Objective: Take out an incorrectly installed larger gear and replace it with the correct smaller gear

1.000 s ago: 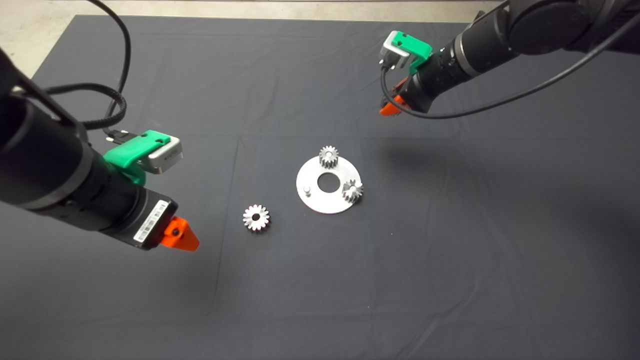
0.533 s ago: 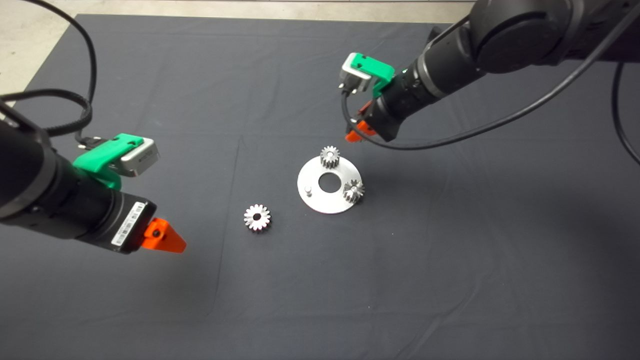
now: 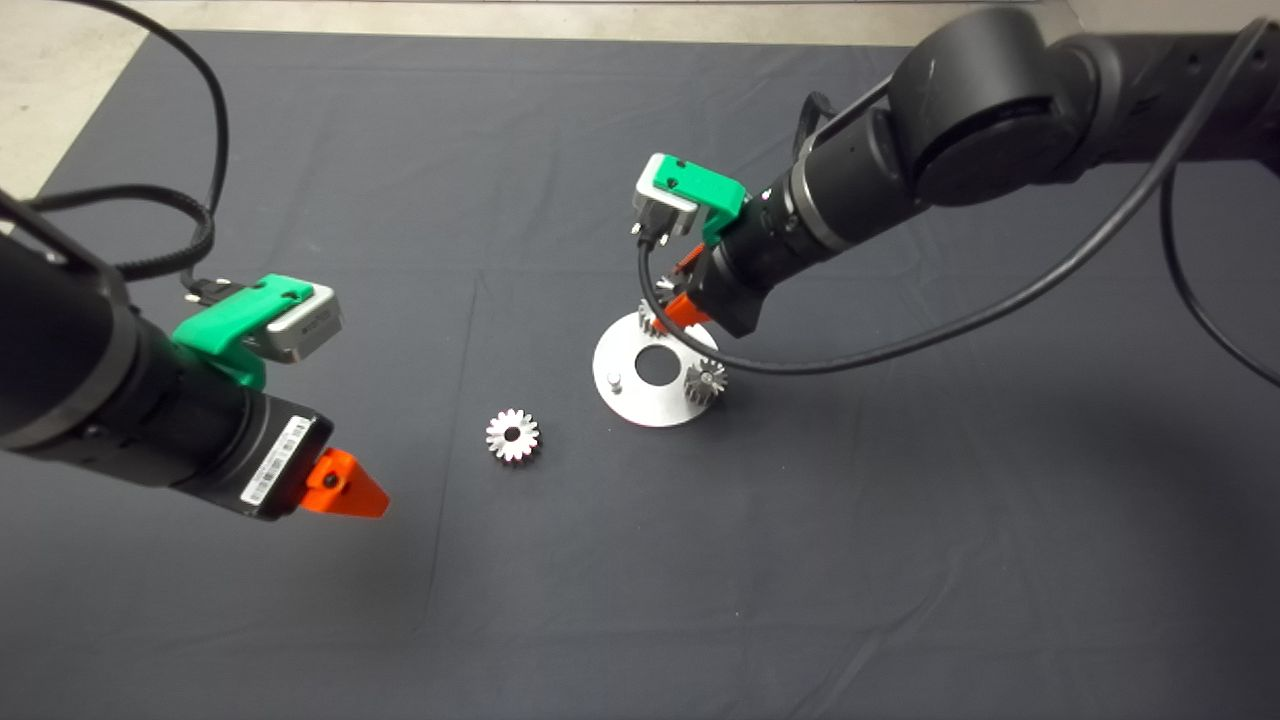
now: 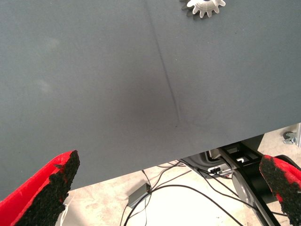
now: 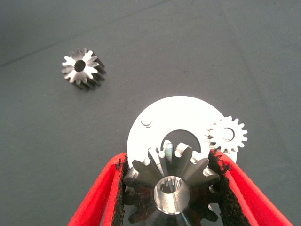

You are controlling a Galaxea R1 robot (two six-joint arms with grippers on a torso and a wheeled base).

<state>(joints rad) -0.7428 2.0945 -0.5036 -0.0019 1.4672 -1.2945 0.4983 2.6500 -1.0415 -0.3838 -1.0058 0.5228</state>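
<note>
A dark mat covers the bench. A round silver plate with a centre hole lies mid-mat, pale floor beyond the far-left corner.

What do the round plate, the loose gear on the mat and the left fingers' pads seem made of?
Round plate: bright metal, perhaps steel or aluminium, reflecting light. Loose gear: probably machined steel by its shiny tooth faces. Left fingers' pads: black, rough, likely foam or rubber.

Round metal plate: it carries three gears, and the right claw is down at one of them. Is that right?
Not three. The head view shows the plate carrying two gears, the upper gear and the lower gear, with one peg bare. Another gear lies loose on the mat. The right claw is not down at one but holds a separate gear above the plate.
</note>
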